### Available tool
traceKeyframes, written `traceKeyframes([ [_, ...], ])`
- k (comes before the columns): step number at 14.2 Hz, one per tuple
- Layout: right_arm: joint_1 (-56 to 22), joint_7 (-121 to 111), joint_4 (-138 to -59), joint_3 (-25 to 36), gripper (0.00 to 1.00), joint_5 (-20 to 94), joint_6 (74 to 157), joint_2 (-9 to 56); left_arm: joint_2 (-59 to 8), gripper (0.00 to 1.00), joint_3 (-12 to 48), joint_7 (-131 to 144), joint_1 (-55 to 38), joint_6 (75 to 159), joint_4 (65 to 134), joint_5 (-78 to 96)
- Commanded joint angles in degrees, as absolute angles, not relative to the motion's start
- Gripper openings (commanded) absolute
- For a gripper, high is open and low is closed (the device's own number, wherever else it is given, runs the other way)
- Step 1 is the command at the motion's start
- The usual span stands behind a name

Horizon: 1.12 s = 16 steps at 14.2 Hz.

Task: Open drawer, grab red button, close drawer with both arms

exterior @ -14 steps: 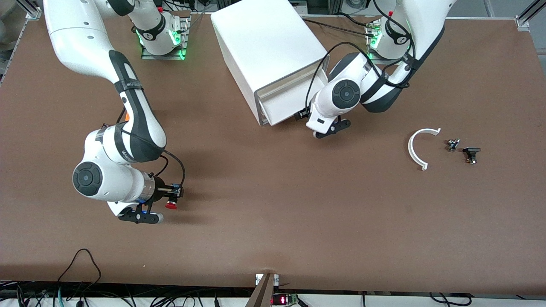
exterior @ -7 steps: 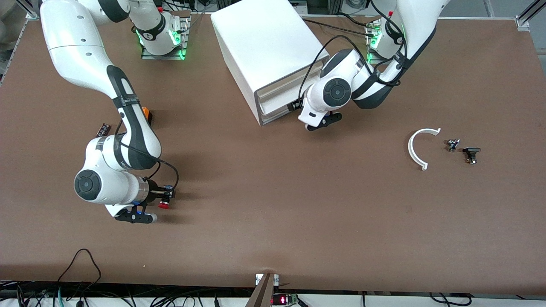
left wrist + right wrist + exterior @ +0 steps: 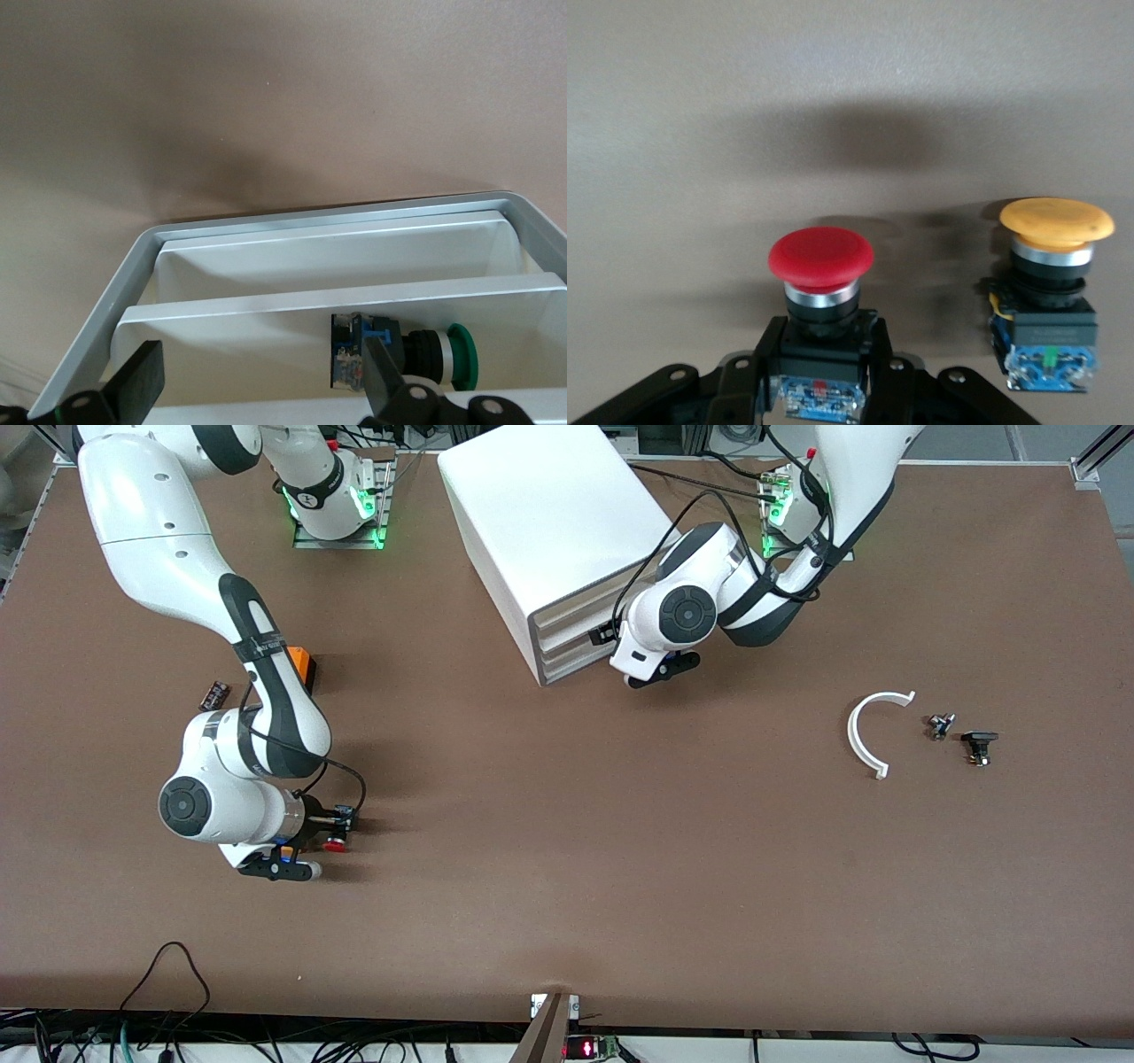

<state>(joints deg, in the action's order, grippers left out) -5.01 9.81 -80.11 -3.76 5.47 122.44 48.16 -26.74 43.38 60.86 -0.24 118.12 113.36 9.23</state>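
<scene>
Brown table (image 3: pixel 567 886). Items resting on it: white cabinet (image 3: pixel 554 522); orange cube (image 3: pixel 301 664); small dark component (image 3: pixel 215 694) beside it; orange-capped button (image 3: pixel 1050 292); toward the left arm's end, white curved bracket (image 3: pixel 868 731) and two small dark parts (image 3: pixel 941 725) (image 3: pixel 978 746).

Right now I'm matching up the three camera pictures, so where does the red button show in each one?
Front view: the red button is held in the right gripper, toward the right arm's end of the table.
Right wrist view: the red button sits clamped low in the middle of the picture, cap up, beside an orange button.
Left wrist view: not in it; only a green button in a drawer.
Shared landmark: the brown table.
</scene>
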Motion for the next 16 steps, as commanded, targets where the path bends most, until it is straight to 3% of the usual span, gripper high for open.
traceKeyframes([
  [1,-4.7,8.9,-80.8,-4.5,0.20,4.9,124.2,48.2,-26.7,0.99,43.5,60.6,-0.6,117.1,113.0,10.8],
  [3,-4.7,8.9,-80.6,-4.5,0.68,4.9,124.5,48.7,-26.6,0.99,43.5,59.9,-0.8,117.1,112.9,10.5],
  [5,-4.7,8.7,-80.4,-4.4,0.99,4.7,124.5,48.4,-26.3,0.99,43.5,59.8,-0.2,116.8,111.3,9.8],
  [11,-4.9,7.8,-80.5,-4.7,1.00,-1.1,123.3,41.3,-25.1,0.99,43.3,48.7,5.1,110.0,104.6,-6.7],
  [16,-4.7,7.1,-80.9,-4.6,1.00,-1.3,116.7,33.1,-21.5,0.99,43.2,26.1,14.0,106.8,101.8,-11.6],
])
